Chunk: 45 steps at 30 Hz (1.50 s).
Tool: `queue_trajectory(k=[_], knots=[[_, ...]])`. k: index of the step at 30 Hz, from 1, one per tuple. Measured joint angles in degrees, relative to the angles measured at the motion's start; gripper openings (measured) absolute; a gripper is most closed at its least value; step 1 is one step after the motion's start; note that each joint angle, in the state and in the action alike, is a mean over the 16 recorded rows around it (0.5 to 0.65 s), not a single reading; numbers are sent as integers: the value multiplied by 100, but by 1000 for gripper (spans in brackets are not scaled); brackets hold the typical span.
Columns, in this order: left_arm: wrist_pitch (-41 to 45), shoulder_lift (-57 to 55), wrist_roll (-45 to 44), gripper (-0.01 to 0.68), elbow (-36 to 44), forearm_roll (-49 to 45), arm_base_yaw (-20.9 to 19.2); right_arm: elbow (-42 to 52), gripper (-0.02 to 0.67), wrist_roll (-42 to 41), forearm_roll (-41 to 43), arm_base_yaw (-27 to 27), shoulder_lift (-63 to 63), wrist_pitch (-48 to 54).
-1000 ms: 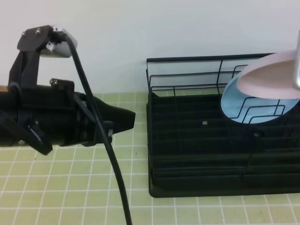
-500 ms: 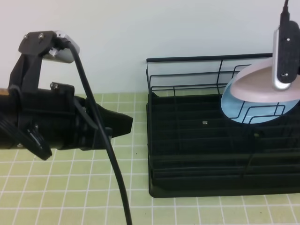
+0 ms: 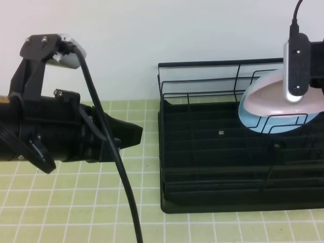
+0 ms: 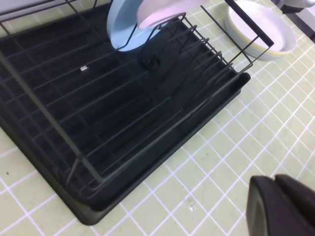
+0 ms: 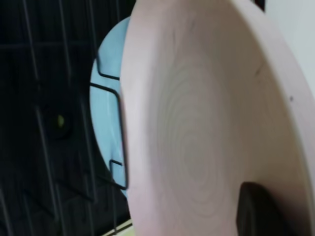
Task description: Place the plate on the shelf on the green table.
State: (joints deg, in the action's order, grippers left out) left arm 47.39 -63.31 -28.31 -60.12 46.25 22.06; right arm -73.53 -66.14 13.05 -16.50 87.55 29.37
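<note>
Green table of small tiles, white wall behind, black shelf set on it, pink plate gripped by right claw, left claw grip not told.

Right gripper shown only as one dark pad on the pink plate; jaws otherwise hidden. Blue plate largely covered by the pink one. Shelf cut off at the right edge in the high view. Left gripper cropped at the frame corner, jaws unreadable. Stacked white dishes clipped at the top.
</note>
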Motion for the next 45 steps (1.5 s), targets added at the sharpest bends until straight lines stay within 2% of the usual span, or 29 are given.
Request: queue_trajectory(k=[7, 11, 15, 24, 30, 38, 41, 45], knots=[[0, 0, 0, -1, 0, -29, 0, -1, 1, 146, -20, 0, 107, -52], [-7, 0, 0, -1, 0, -45, 0, -1, 27, 224, -38, 0, 139, -104], [-16, 0, 0, -1, 0, -53, 0, -1, 80, 271, -61, 0, 151, -133], [-37, 0, 0, -1, 0, -53, 0, -1, 247, 339, -81, 0, 152, -133], [-45, 0, 0, -1, 0, -53, 0, -1, 309, 634, 117, 0, 152, -147], [-65, 2, 1, -1, 1, -53, 0, -1, 297, 1551, 512, 0, 60, -258], [-82, 2, 1, -1, 1, -55, 0, -3, 268, 1975, 617, 0, -25, -307], [-103, 2, 3, -1, 1, -57, 0, -6, 191, 2408, 658, 0, -149, -239]])
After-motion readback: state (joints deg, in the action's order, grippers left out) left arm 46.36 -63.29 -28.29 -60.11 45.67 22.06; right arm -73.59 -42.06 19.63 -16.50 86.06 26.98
